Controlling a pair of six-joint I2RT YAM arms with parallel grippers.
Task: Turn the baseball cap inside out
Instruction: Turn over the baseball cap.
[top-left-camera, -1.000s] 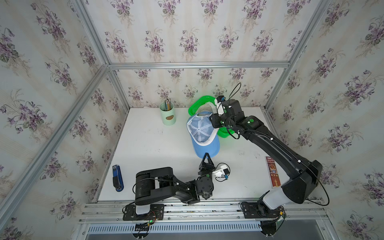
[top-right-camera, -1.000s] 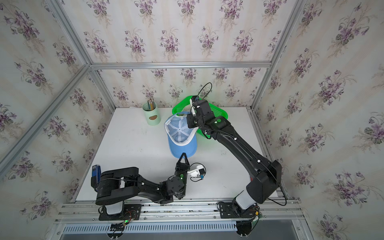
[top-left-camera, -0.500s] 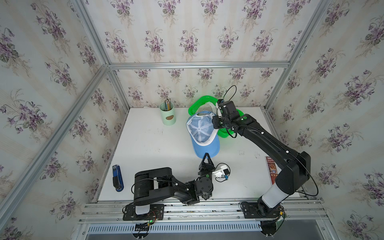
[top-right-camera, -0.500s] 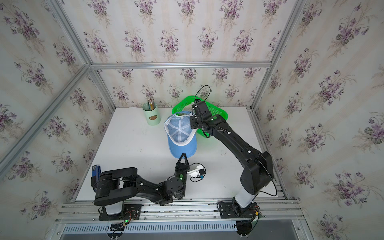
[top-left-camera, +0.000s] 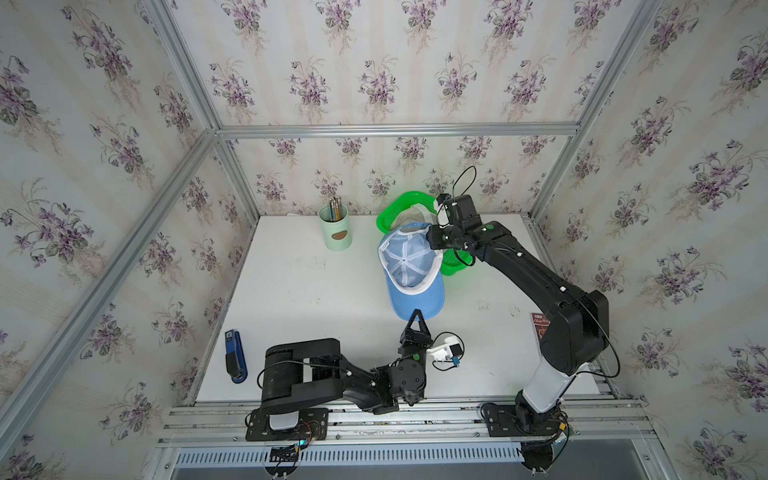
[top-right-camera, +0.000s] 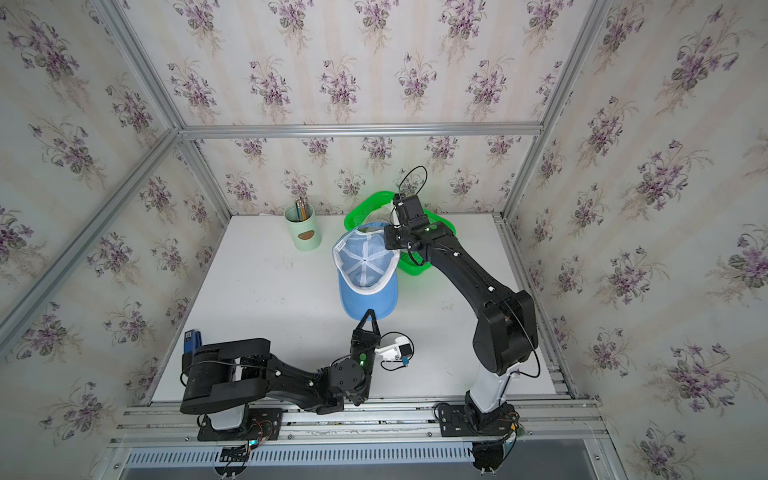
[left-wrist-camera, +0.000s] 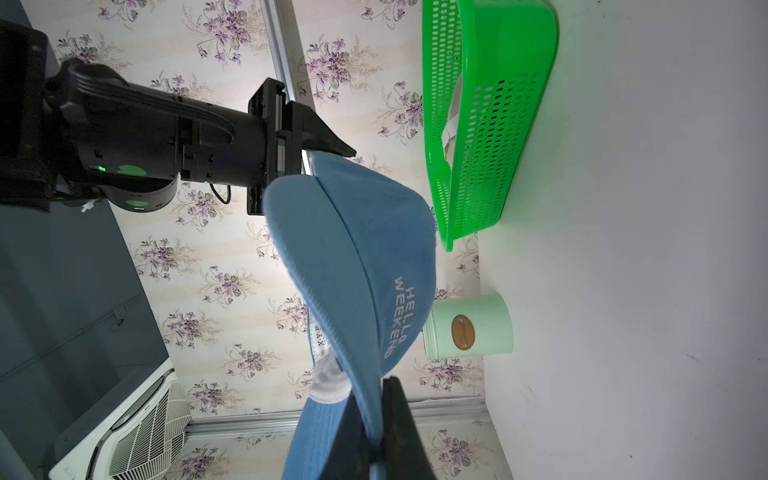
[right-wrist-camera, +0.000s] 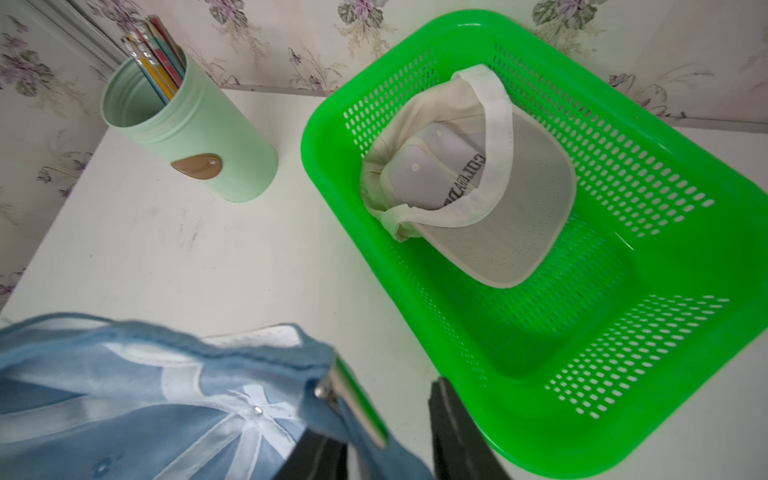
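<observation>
A light blue baseball cap (top-left-camera: 411, 266) (top-right-camera: 365, 266) hangs above the white table, its pale lining with white seam tape facing up. My left gripper (top-left-camera: 417, 313) (top-right-camera: 369, 313) (left-wrist-camera: 372, 390) is shut on the tip of the brim. In the left wrist view the cap (left-wrist-camera: 361, 249) shows its outside, stitched "HELLO WEEKEND". My right gripper (top-left-camera: 432, 239) (top-right-camera: 388, 237) (right-wrist-camera: 374, 411) is at the cap's rear edge, jaws apart. The back strap with its metal buckle (right-wrist-camera: 353, 399) lies between them, against one finger; a gap shows to the other finger.
A green perforated basket (top-left-camera: 455, 266) (right-wrist-camera: 623, 332) stands just behind the cap and holds a cream cap (right-wrist-camera: 478, 187). A mint pencil cup (top-left-camera: 337, 232) (right-wrist-camera: 187, 137) stands at the back. A blue stapler (top-left-camera: 235, 357) lies front left, a red packet (top-left-camera: 539, 330) by the right edge.
The right arm's elbow has drawn in slightly and its gripper has come lower at the cap's rear. The cap and the left gripper have moved slightly to the right and front.
</observation>
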